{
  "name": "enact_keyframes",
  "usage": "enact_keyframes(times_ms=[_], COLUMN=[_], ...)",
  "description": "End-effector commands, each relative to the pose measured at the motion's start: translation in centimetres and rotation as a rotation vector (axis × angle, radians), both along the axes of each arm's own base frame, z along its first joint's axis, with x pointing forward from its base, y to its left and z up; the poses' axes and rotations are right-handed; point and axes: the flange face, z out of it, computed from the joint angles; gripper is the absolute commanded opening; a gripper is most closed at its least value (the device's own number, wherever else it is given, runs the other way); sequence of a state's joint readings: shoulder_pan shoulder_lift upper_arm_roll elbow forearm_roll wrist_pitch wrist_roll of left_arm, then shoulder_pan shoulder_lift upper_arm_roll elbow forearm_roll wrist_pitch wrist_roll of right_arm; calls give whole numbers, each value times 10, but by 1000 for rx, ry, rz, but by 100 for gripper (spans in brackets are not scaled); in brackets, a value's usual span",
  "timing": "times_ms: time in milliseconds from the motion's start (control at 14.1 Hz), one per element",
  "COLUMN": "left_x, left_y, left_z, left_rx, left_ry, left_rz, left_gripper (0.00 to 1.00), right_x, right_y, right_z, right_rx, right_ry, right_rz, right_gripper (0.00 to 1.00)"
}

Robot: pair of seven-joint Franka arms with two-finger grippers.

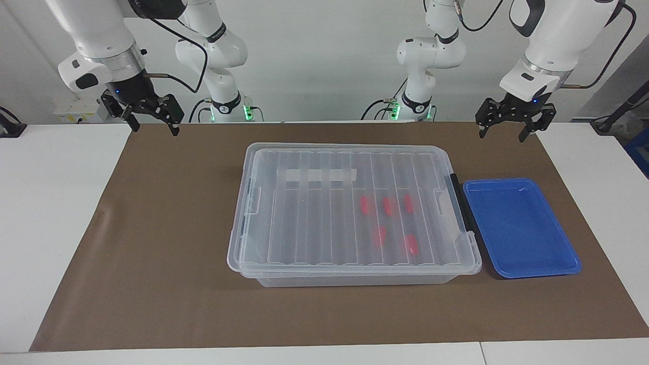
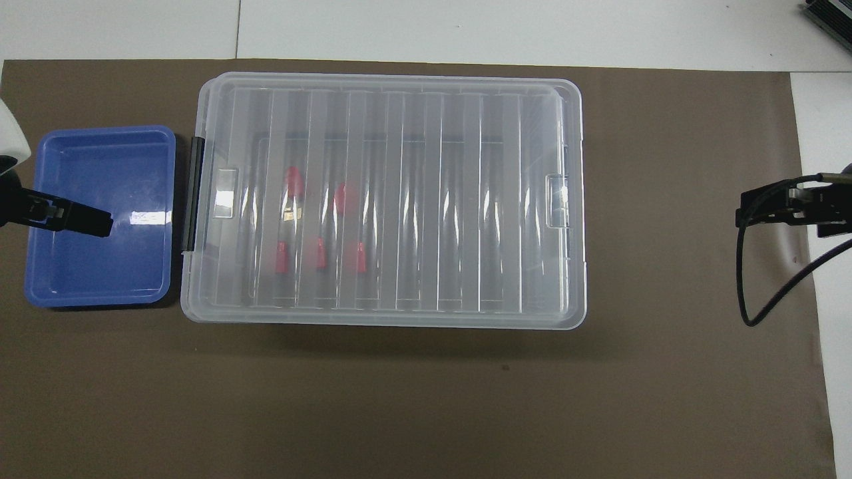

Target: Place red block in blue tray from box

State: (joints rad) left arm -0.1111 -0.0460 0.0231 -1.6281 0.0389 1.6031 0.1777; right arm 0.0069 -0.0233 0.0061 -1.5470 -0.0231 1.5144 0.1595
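— Red blocks, where are they lying?
— Five are sitting inside the lidded box, toward the blue tray beside it.
— Grippers?
— Left gripper and right gripper are hanging raised, fingers spread wide, holding nothing.

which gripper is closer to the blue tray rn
Left. The left gripper hangs in the air at the blue tray's end of the table, jaws open. The right gripper waits, raised at the other end, with the box between it and the tray.
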Motion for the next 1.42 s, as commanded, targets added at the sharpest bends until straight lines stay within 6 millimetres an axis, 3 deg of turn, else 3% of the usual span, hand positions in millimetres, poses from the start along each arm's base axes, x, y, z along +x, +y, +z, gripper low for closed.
enact_keyframes(times_ms=[0,356,711,925,1351], left_x=[-6,-6,-5,-6,-6], left_y=[2,2,2,2,2], left_z=[3,3,3,3,3], left_rx=[-5,-5,-5,-5,-5], left_ry=[-8,-8,-9,-8,-8], left_rz=[-1,-1,-1,-1,-1], left_gripper=[100,100,100,100,100], right_x=[-7,-7,-7,-1,14], right_y=[-2,-1,0,15,81], right_z=[-1,-1,-17,-39,-88], right_rx=[3,2,2,1,9], right_ry=[-7,-10,-3,-23,-97], right_rz=[7,9,10,28,31], right_gripper=[100,100,100,100,100])
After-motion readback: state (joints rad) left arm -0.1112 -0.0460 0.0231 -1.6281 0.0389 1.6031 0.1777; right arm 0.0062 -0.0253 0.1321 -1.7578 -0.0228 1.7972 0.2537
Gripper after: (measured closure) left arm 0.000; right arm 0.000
